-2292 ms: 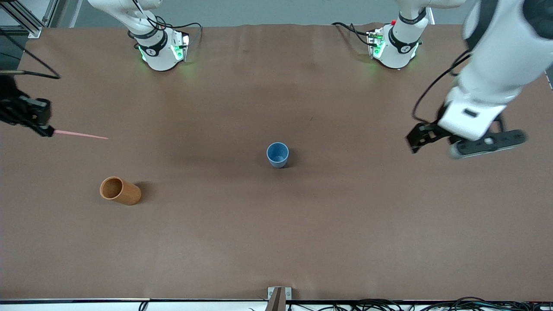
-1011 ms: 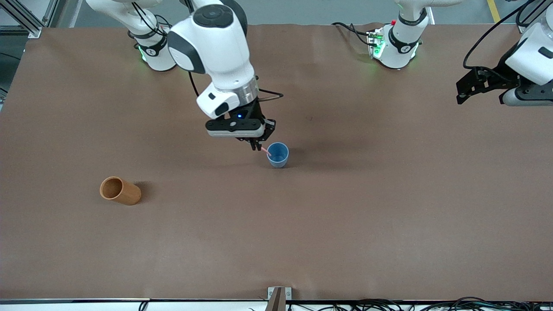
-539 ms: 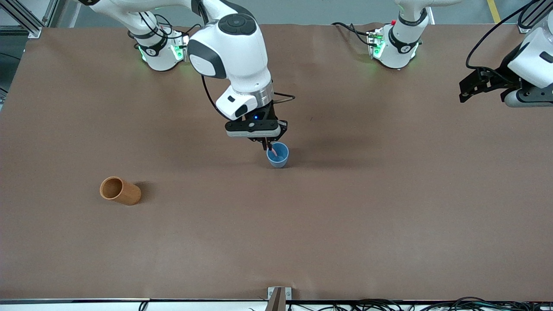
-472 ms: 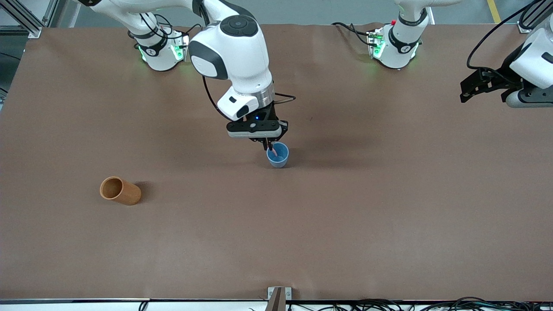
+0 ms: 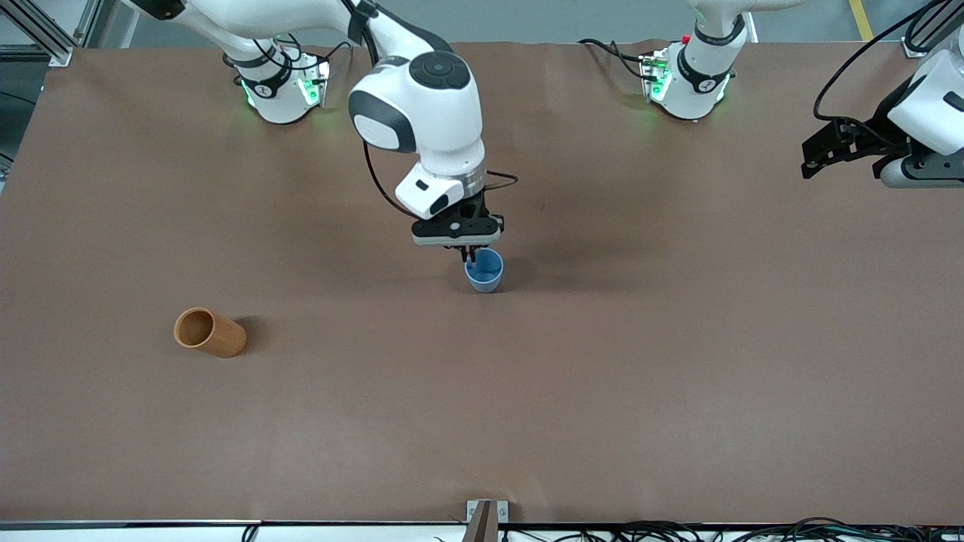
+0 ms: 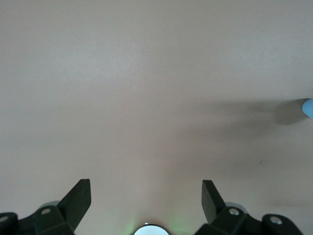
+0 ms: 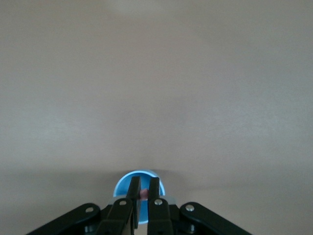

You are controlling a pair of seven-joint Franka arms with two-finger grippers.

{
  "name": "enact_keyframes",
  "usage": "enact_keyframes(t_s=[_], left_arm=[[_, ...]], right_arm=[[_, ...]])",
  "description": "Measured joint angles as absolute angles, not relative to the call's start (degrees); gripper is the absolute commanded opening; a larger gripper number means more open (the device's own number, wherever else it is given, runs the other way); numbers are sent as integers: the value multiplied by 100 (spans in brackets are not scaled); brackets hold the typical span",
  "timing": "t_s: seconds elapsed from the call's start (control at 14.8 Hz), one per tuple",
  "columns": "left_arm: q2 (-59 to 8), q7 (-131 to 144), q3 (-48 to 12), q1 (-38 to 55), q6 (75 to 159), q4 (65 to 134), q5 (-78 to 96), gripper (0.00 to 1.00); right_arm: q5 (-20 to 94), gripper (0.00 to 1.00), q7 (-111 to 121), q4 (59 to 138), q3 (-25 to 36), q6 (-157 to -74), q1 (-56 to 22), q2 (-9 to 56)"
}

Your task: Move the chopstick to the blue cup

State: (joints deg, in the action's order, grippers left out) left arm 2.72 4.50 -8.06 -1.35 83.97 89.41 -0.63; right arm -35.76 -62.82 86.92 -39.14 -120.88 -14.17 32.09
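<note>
The blue cup (image 5: 486, 272) stands upright in the middle of the table. My right gripper (image 5: 471, 256) points down at a slight tilt over the cup's mouth and is shut on the pale pink chopstick (image 7: 144, 194). Only the stick's top end shows between the fingers in the right wrist view, with the cup's blue rim (image 7: 122, 189) right below. The rest of the stick is hidden. My left gripper (image 5: 817, 154) waits open and empty above the left arm's end of the table. Its fingers stand wide apart in the left wrist view (image 6: 146, 196), where the cup (image 6: 307, 107) shows small at the edge.
An orange-brown cylindrical cup (image 5: 208, 332) stands upright toward the right arm's end of the table, nearer to the front camera than the blue cup. The brown table cover (image 5: 678, 376) is otherwise bare.
My right gripper brought the chopstick from the right arm's end of the table to over the blue cup, turned it upright and lowered it there. The left arm drew back, then stayed still.
</note>
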Motion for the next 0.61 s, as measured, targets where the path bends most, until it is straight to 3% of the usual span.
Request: enact_keyframes(t_s=[0.13,0.2,0.27,0.34,0.4,0.61], left_arm=[[272,450,-811,-135,8397,8941,-63,100],[272,450,-811,-135,8397,8941,-63,100],[273,450,-811,-136,8397,8941,-63,100],[273,450,-811,-135,8397,8941,-63,100],[273,450,-811,-135,8397,8941,-63,100],[274,450,-811,-135,8397,8941,-63,100]], right_arm=[[-3793,14,-6291,8691,-3909,-12125,-1416,3432],[-3868,26,-6292,8689,-3909,-12157,-1416,3519],[-3928,55,-6294,8675,-3908,-12208,-1416,3572],[-3947,94,-6295,8665,-3908,-12213,-1416,3592],[-3951,100,-6295,8655,-3908,-12214,-1416,3595],[-3954,100,-6293,8481,-3909,-12214,-1411,3593]])
